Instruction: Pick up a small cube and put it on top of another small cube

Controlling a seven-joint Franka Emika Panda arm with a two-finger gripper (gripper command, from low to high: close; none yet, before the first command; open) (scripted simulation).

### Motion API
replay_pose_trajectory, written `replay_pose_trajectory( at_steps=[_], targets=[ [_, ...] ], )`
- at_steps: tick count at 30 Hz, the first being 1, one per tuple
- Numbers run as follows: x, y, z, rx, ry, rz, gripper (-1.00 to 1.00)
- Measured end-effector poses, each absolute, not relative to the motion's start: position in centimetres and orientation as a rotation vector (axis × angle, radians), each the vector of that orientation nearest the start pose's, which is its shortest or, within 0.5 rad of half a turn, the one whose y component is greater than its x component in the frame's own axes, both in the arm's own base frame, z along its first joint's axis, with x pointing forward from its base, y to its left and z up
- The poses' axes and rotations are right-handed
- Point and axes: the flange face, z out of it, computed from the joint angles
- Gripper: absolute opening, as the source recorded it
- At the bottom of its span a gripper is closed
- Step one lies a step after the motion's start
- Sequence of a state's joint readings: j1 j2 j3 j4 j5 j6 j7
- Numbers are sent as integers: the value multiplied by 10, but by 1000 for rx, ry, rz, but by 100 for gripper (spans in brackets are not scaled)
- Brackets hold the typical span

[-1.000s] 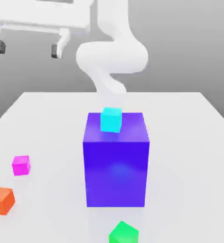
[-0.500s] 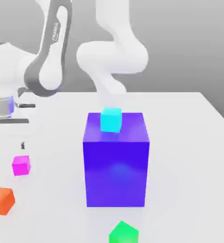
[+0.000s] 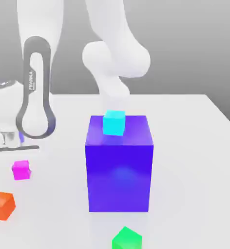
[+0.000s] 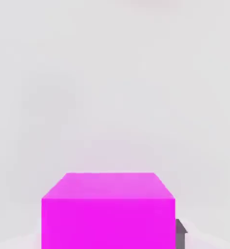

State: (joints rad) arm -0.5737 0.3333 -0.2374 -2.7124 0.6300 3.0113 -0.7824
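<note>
My gripper [image 3: 9, 141] is clamped on the magenta cube [image 4: 108, 211], low on the table [image 3: 185, 146] at the exterior view's left. Judged rigid, light, smooth-faced; flat opposite sides give the surest hold.

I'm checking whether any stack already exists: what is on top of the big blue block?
A small cyan cube sits on the big blue block, near the middle of its top. Whatever lies on the table directly behind the block is hidden by it.
</note>
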Motion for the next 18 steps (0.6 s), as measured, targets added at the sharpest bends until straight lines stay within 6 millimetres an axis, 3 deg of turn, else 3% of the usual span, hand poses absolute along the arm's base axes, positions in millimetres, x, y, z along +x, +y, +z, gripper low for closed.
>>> replay_pose_trajectory(
  at_steps=[10, 14, 18],
  targets=[
    [221, -307, 188, -2984, 980, 6, -100],
    [287, -282, 201, -3025, 880, 34, -100],
    [358, -239, 214, -3070, 799, 52, -100]
  ],
)
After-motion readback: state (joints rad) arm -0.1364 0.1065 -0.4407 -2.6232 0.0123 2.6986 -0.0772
